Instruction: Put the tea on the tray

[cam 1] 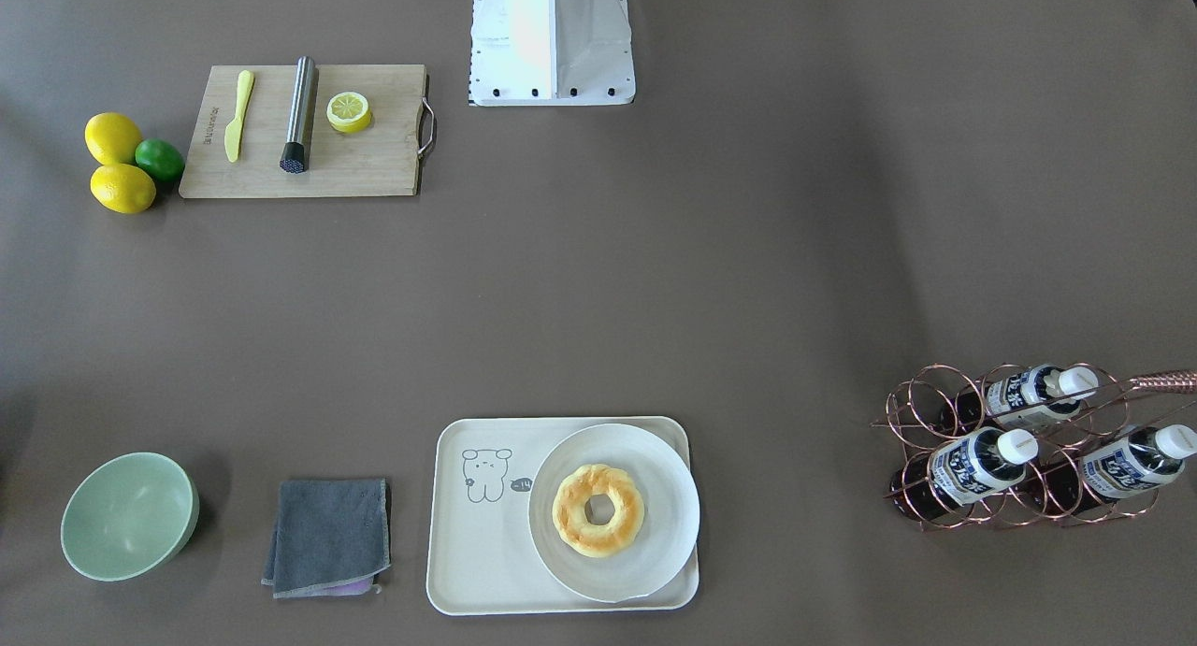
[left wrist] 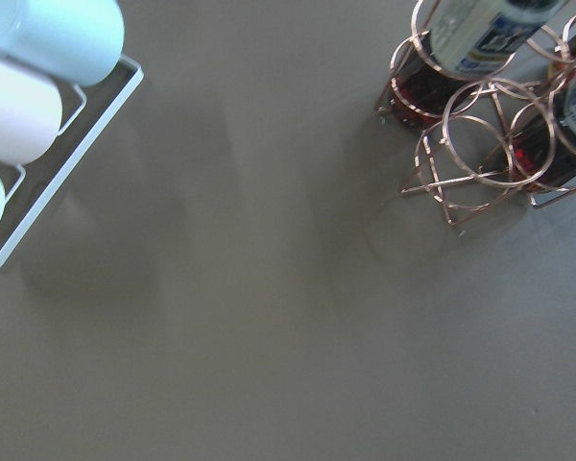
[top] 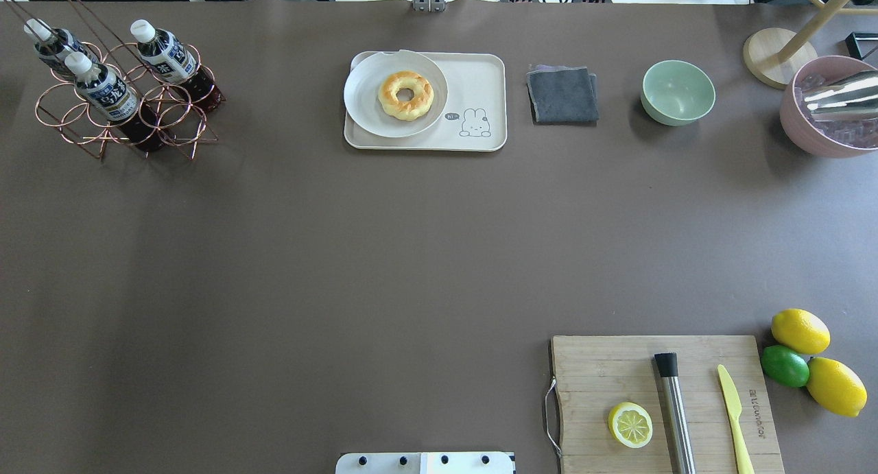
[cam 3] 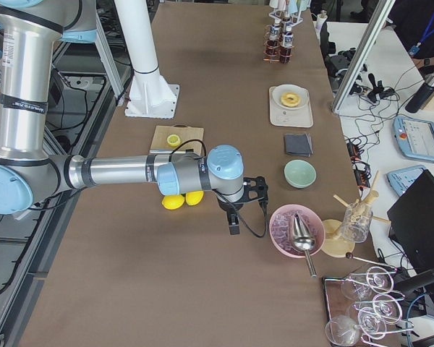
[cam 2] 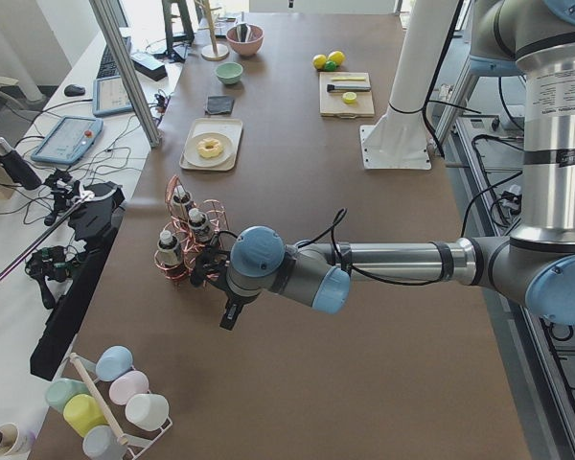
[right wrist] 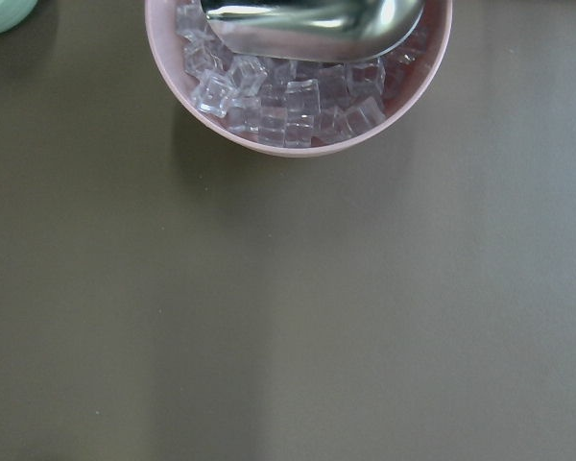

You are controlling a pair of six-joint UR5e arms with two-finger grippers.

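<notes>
**Left claw (cam 2: 230, 314) moves beside the rack; no tea on the tray yet**

Only the side view shows this claw, so I cannot tell whether it is open or closed. It hangs over the bare brown worktop (top: 343, 254), just beside the copper-coloured wire rack (top: 164, 121), on the rack's side away from the tray. The right claw (cam 3: 233, 220) is well apart from the rack, at the worktop's opposite end beside a pink bowl of ice cubes (cam 3: 282, 230). Its state cannot be told either.

Three small clear plastic bottles of dark reddish-brown tea (top: 110, 93), with white caps and navy-and-white labels, lie tilted in the rack's rings with their caps raised. The cream-white rectangular tray with a rabbit drawing (top: 480, 76) sits well apart from the rack, along the same far edge of the worktop. A round pale plate (top: 363, 103) carrying a ring-shaped pastry (top: 406, 95) fills the tray's half nearer the rack.

The step in hand looks like the reach for one bottle. It would go best gripped near the neck and drawn out along its own tilt, so the body slides clear of the ring. The light wire frame could snag or drag with it.

Between rack and tray the worktop is bare, so the carry has room. The free landing spot is the tray's half farther from the rack. The bottle must therefore pass the plate and clear the raised rim before it comes down.
</notes>
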